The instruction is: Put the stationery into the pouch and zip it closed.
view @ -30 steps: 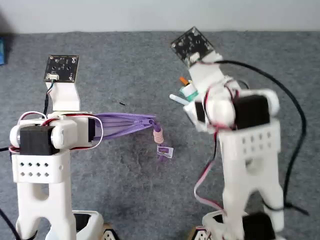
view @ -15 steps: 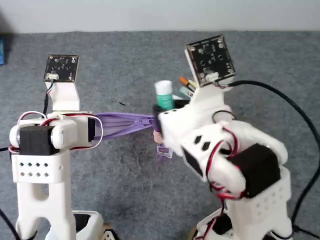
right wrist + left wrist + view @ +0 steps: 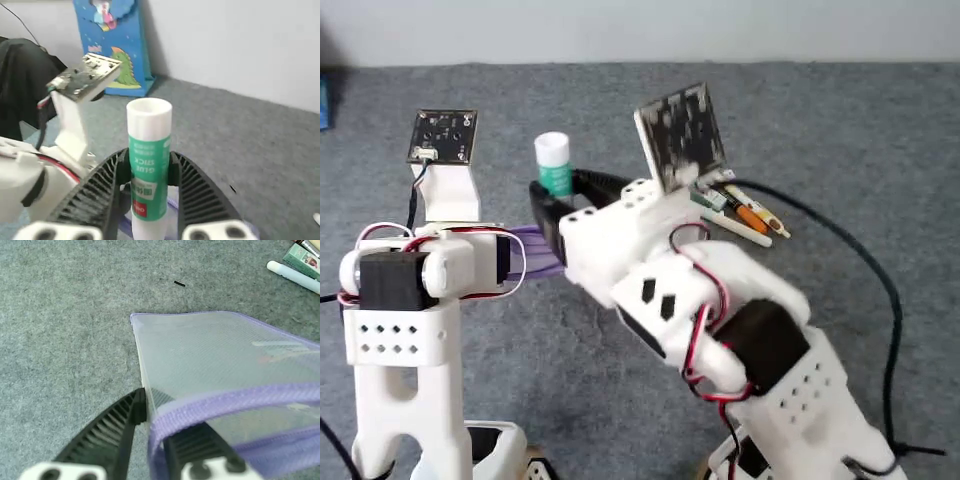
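Align the glue stick (image 3: 148, 145), clamped in the right gripper (image 3: 148, 167), with the pouch (image 3: 210, 355) mouth (seemingly narrow) the left gripper (image 3: 152, 420) pinches.

The high camera is looking steeply down over the desk (image 3: 880, 120) from behind both arms, their bases along the frame's lower edge. The left wrist camera is hanging close over the left gripper (image 3: 150, 412) and pouch (image 3: 210, 355), facing the desk. The right wrist camera is pointing roughly level, it seems, past the glue stick (image 3: 148, 160) toward the left arm's camera board (image 3: 85, 75), which the high view is also showing.
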Motion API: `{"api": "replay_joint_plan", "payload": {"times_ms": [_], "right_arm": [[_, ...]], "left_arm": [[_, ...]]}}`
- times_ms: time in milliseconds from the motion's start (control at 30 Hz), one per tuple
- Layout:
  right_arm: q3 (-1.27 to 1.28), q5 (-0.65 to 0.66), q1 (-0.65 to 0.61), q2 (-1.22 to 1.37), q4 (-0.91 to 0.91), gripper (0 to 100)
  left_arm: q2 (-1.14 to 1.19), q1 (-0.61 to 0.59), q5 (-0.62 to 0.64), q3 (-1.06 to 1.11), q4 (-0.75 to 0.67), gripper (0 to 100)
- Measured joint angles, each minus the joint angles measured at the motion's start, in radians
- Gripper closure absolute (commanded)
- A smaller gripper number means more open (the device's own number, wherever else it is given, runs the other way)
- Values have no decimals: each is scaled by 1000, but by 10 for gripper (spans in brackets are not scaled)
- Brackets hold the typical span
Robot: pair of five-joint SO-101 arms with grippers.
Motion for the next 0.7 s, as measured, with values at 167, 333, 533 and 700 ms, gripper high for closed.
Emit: {"api": "replay_joint_plan", "payload": {"times_ms": [167, 333, 533, 700], "right_arm": [[321, 81, -11, -166, -252, 991], [563, 169, -28, -224, -508, 991], [631, 186, -61, -226, -563, 991], [632, 186, -54, -199, -643, 991]], "left_arm": [[0, 0, 0, 0, 0, 988], [0, 0, 0, 0, 0, 988], [0, 0, 0, 0, 0, 988], [0, 0, 0, 0, 0, 988]]}}
